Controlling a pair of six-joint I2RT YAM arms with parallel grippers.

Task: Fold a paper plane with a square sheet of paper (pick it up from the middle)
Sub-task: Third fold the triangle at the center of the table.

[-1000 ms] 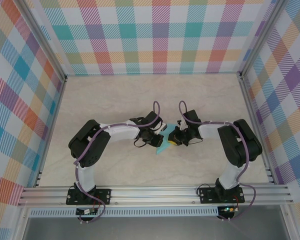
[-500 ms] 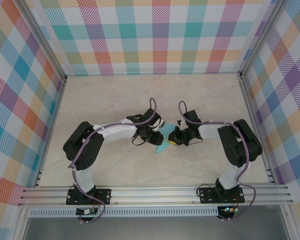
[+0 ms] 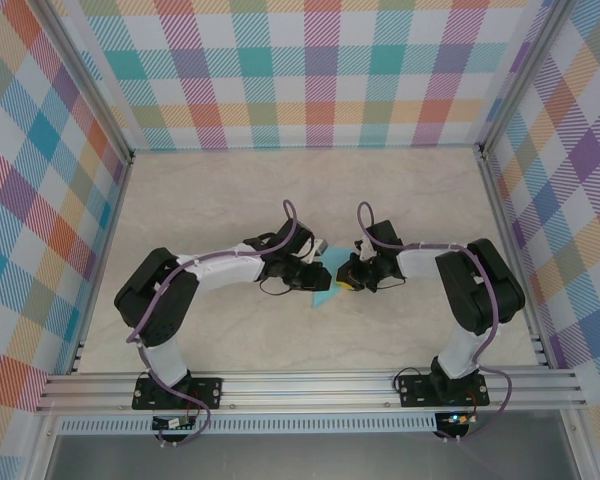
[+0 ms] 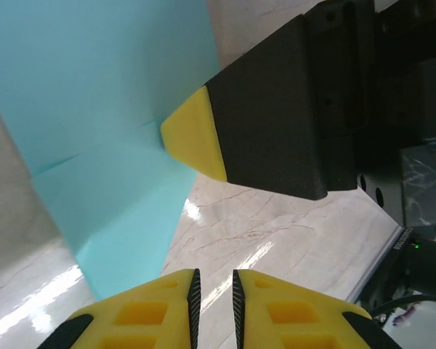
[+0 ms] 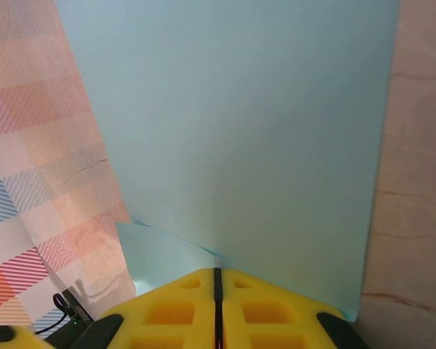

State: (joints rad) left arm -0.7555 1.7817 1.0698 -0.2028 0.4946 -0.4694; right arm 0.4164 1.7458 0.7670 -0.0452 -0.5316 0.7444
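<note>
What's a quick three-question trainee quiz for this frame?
1. True or false: the turquoise paper lies untouched on the table.
2. The right gripper is: A wide open; B shut on the paper; C shut on nothing.
3. Short answer: what sits between the fingers of the left gripper?
Key: 1 false; 2 B; 3 nothing, just a narrow gap.

Left gripper [image 3: 307,272], right gripper [image 3: 346,276] close together above table [image 3: 210,200]; turquoise paper [image 3: 327,293] between (partly hidden).
</note>
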